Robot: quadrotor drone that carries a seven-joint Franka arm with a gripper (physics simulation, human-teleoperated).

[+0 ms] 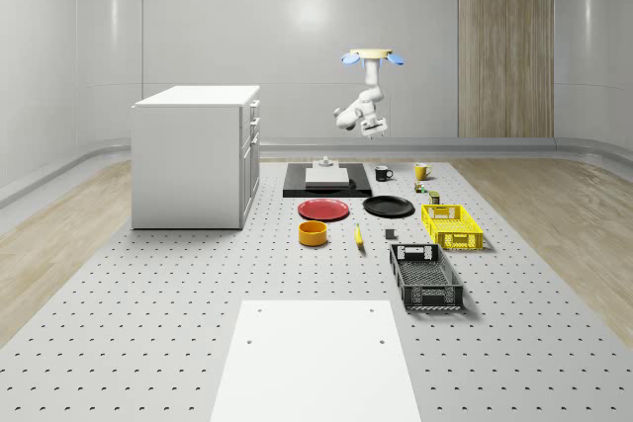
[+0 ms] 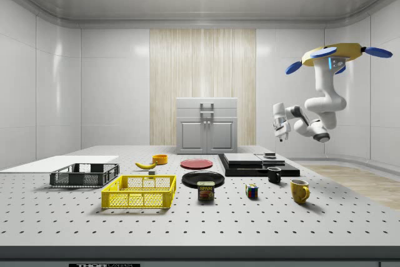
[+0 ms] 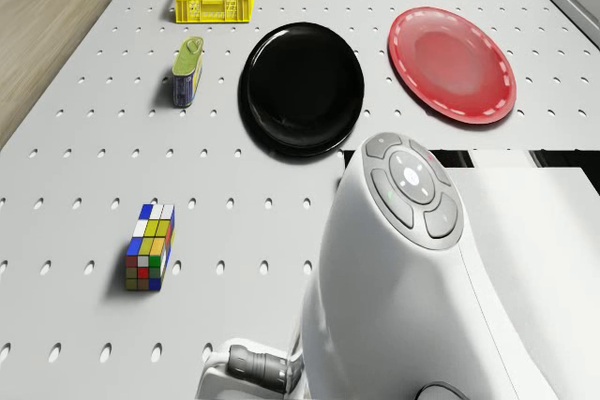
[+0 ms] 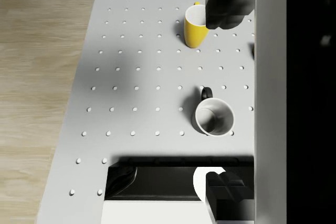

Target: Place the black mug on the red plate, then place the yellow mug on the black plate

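Wrist view looks down past two well-separated fingertips (image 4: 226, 9), so the tool (image 4: 226, 95) is open and empty, high above the glossy black mug (image 4: 213, 117). That mug stands on the perforated grey table (image 4: 136, 77), near the bright yellow mug (image 4: 195, 27). Neither step looks done: the round red plate (image 1: 323, 210) and round black plate (image 1: 388, 207) lie bare (both mugs well apart from them). The drone (image 2: 334, 54) hovers above the mugs' end.

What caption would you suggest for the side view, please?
Drone hovers above the table's right end, gripper high over the black mug and yellow mug.
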